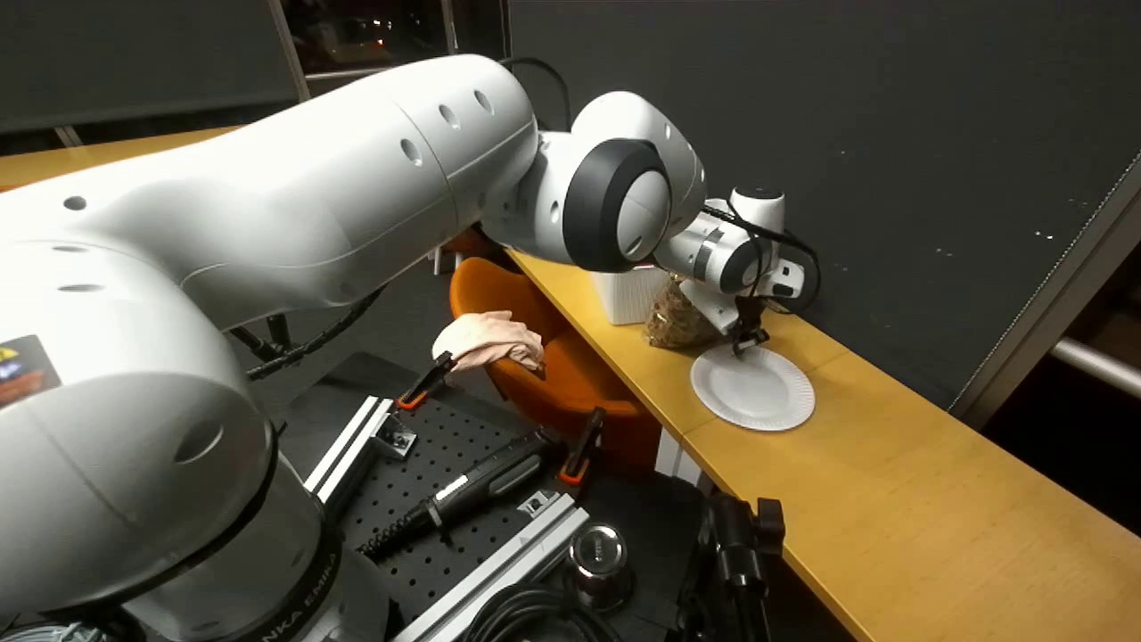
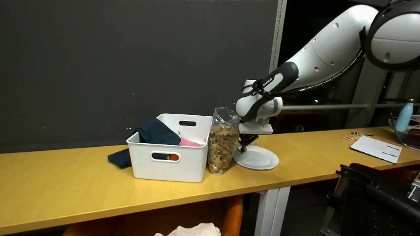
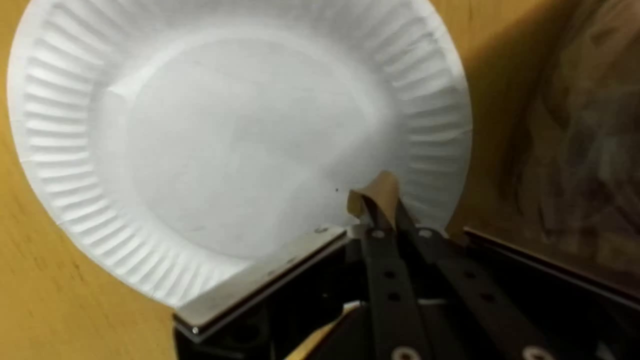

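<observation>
Gripper [image 3: 395,227], jaws drawn together, a curled brown paper strip [image 3: 384,192] nipped at the tips, over a white paper plate [image 3: 225,125] on the wooden table [image 2: 65,183]; contact with plate unclear. Clear bag of brown strips [image 2: 224,142], upright between plate and white basket [image 2: 170,172]. Robot arm [image 2: 320,59], lettered "EMIKA". Base band [image 1: 307,597], reading "NKA EMIKA", start cut off. Sticker [image 1: 27,367] on arm, blurred, illegible.

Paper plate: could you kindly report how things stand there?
Claw shut on brown paper scrap. Held over plate, contact unclear. Filled bag close beside, possibly crowding.
</observation>
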You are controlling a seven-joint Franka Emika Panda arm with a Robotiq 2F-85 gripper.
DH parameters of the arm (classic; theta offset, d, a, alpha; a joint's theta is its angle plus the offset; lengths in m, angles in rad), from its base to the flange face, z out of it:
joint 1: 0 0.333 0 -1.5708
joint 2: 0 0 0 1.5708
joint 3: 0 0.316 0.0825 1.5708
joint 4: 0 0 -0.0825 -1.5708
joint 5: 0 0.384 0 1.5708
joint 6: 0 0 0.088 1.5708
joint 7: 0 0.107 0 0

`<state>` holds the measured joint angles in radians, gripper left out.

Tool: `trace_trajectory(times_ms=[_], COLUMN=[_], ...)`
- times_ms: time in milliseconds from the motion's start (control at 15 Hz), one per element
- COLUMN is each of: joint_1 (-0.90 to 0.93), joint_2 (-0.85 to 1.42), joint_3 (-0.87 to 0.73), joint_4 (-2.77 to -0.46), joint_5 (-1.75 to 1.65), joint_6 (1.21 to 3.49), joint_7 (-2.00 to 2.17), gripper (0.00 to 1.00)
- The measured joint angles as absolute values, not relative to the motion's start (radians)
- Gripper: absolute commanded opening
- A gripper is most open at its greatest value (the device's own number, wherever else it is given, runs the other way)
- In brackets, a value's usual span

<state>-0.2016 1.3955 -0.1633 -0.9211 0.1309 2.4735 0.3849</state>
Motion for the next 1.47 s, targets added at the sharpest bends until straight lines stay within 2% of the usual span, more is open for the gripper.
trace_trajectory(times_ms=[467, 1133, 1467], joint_1=[-0.162, 0.096, 0.202], joint_2=[1.177, 0.834, 0.725], joint_3=[-0.200, -0.285, -0.357], joint_4=[-1.106, -1.548, -1.735], joint_5=[0.128, 0.019, -0.018], joint_6=[2.482, 2.791, 2.847], joint_7=[0.396, 0.408, 0.439], gripper=[0.01, 0.01, 0.01])
